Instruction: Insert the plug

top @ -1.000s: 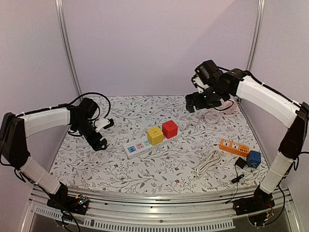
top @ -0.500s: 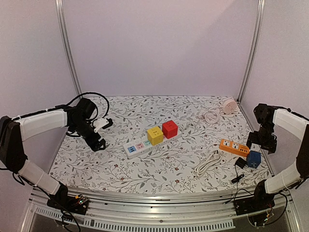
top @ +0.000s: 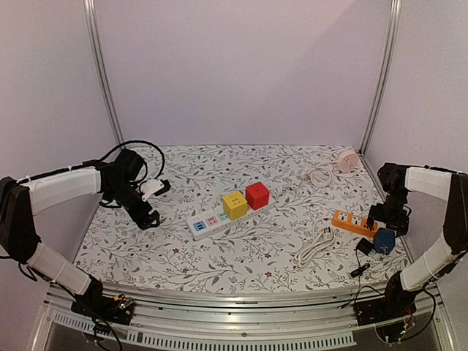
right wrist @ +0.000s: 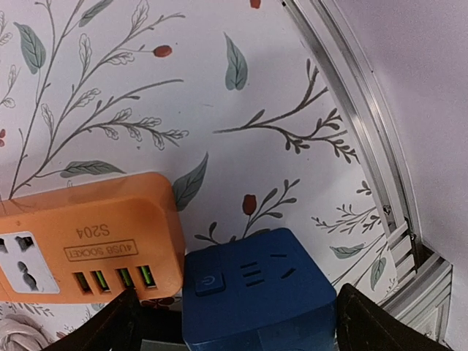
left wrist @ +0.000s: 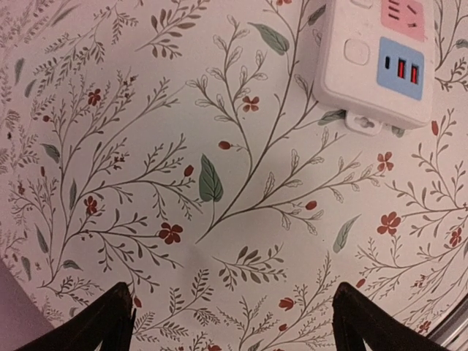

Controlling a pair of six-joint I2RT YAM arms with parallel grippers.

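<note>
Right gripper (right wrist: 234, 322) nearer, jaws wide over blue cube (right wrist: 259, 292); black plug (top: 363, 246), probably, lay just left of it. Left gripper (left wrist: 234, 322) wide, empty.

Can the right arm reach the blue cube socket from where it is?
Probably yes. The right hand hangs open just above the blue cube socket, with nothing between them. The orange power strip sits close beside it.

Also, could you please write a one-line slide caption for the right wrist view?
Right gripper, jaws open, hovers over the blue cube socket beside the orange power strip.
</note>
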